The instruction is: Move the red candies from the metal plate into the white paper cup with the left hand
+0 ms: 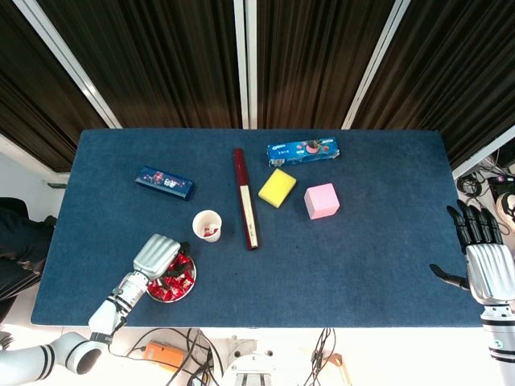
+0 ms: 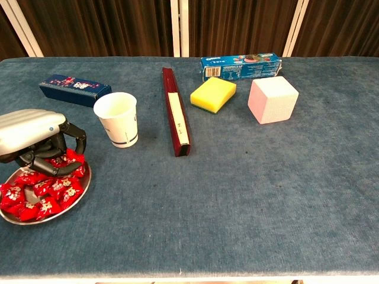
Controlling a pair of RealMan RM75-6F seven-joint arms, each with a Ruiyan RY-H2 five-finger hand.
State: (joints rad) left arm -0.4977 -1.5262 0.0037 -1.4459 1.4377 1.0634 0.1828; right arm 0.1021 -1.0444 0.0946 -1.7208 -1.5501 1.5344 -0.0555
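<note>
Many candies (image 2: pixel 41 188) heaped on plate (image 2: pixel 76 199) at counter's near-left edge, cup (image 2: pixel 118 119) just beside for short carry. Our left hand (image 2: pixel 34 139) curls into pile; grasp we cannot tell. Right hand (image 1: pixel 481 253) idles wide, well apart.

Shiny foil-like wrappers glint on the red candies (image 2: pixel 44 189), heaped on a polished metal plate (image 2: pixel 76 200), beside a smooth matt white paper cup (image 2: pixel 118 118). The left hand (image 2: pixel 32 136) shows a ribbed, brushed-silver shell with black fingers (image 2: pixel 56 167), over a matt, felt-like blue tablecloth (image 2: pixel 249 195).
</note>
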